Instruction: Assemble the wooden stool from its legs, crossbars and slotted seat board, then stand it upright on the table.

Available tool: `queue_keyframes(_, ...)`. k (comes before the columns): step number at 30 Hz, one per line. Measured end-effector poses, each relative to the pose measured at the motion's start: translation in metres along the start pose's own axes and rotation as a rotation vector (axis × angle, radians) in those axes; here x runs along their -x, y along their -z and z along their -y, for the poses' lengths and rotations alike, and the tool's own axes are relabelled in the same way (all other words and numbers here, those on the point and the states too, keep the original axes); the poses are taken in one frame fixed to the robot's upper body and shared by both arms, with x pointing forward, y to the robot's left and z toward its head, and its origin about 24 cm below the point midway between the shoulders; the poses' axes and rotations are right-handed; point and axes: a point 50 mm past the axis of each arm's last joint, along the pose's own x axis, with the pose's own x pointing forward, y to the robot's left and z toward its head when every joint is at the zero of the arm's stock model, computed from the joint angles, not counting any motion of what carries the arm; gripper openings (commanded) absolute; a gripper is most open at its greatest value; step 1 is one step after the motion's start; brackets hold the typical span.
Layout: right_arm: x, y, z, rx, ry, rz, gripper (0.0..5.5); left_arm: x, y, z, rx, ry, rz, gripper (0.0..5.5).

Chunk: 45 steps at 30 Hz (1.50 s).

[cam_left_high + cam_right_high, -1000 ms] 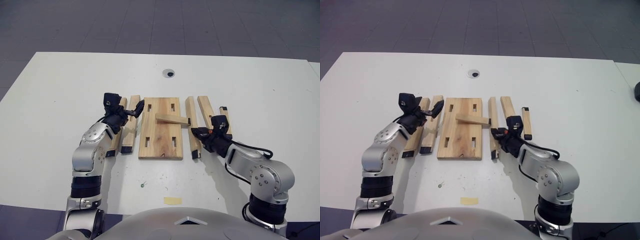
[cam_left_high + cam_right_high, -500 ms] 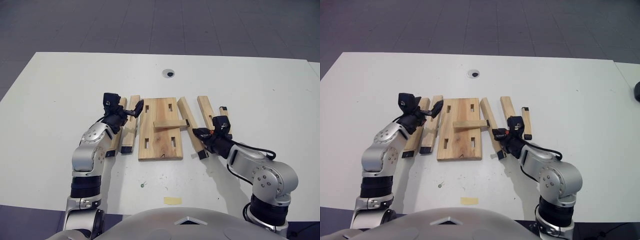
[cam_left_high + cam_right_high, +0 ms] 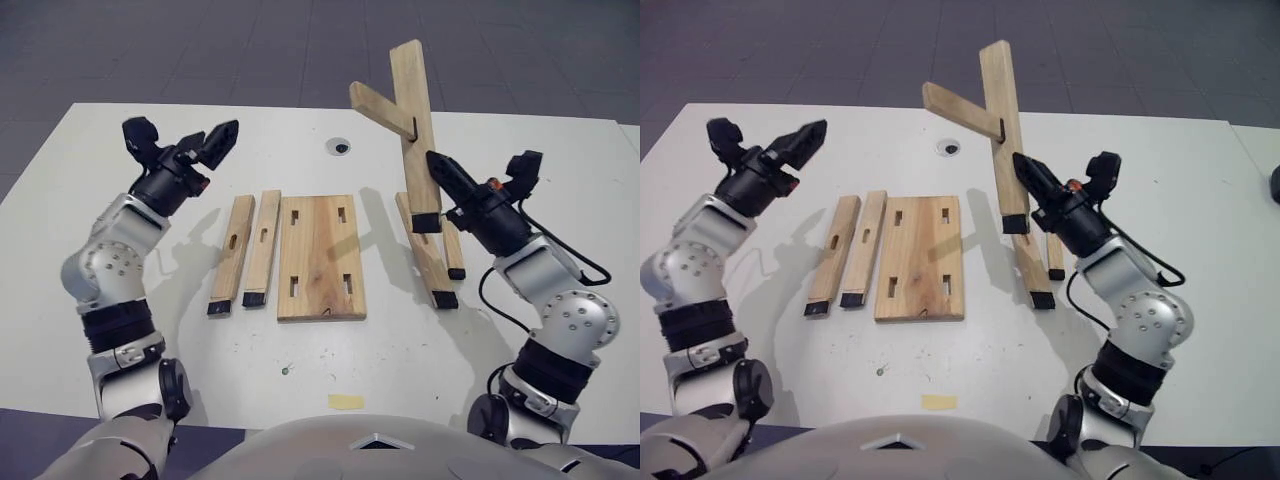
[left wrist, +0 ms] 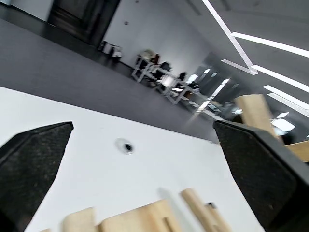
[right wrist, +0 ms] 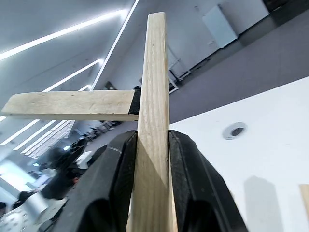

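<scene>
Right hand [image 3: 432,170] clamps a leg [image 3: 413,110], crossbar [image 3: 380,108] slotted in, upright beside the seat board [image 3: 320,255], apparently for fitting; left hand [image 3: 182,135] hovers spread apart above the surface [image 3: 250,150].

Wooden parts lie in a band across the middle of the tabletop [image 3: 540,160]. Two legs [image 3: 247,249] sit side by side left of the seat board [image 3: 320,256], with a narrow gap between. Two more pieces [image 3: 432,262] lie right of it. There is wide room along both side edges, the far edge and the near edge. Above the right-hand pieces, an upright leg [image 3: 415,130] with its crossbar [image 3: 380,108], clamped in the right gripper [image 3: 437,170], blocks the air. The left gripper [image 3: 180,137], fingers spread, hangs over the far-left corner.
</scene>
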Motion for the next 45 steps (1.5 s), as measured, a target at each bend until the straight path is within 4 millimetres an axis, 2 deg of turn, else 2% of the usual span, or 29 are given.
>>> queue_keyframes(2,0.000,-0.003,-0.009,-0.033,-0.111,-0.024,0.97,-0.006,-0.015,0.009,0.059,0.105,0.014,5.40)
queue_keyframes(4,-0.005,0.001,-0.019,-0.073,-0.224,-0.081,0.97,-0.016,-0.018,0.022,0.121,0.219,-0.020,5.40)
queue_keyframes(9,-0.018,0.020,-0.031,-0.101,-0.305,-0.174,0.97,-0.029,0.002,0.048,0.232,0.404,-0.151,5.40)
queue_keyframes(12,-0.020,0.027,-0.036,-0.104,-0.325,-0.197,0.97,-0.029,0.004,0.071,0.221,0.527,-0.194,5.40)
queue_keyframes(15,-0.016,0.030,-0.039,-0.124,-0.343,-0.197,0.97,-0.028,0.003,0.078,0.221,0.559,-0.199,5.40)
queue_keyframes(20,-0.014,0.041,-0.044,-0.152,-0.371,-0.247,0.97,-0.035,0.007,0.075,0.244,0.519,-0.209,4.60)
queue_keyframes(30,-0.015,0.047,-0.044,-0.155,-0.371,-0.255,0.97,-0.035,0.011,0.083,0.276,0.588,-0.262,3.11)
queue_keyframes(34,-0.015,0.049,-0.046,-0.150,-0.387,-0.261,0.97,-0.037,0.012,0.085,0.274,0.595,-0.276,2.33)
queue_keyframes(41,-0.015,0.050,-0.045,-0.142,-0.385,-0.252,0.97,-0.036,0.008,0.080,0.243,0.562,-0.283,1.24)
queue_keyframes(45,-0.016,0.052,-0.045,-0.148,-0.384,-0.253,0.97,-0.038,0.007,0.081,0.237,0.583,-0.278,1.08)
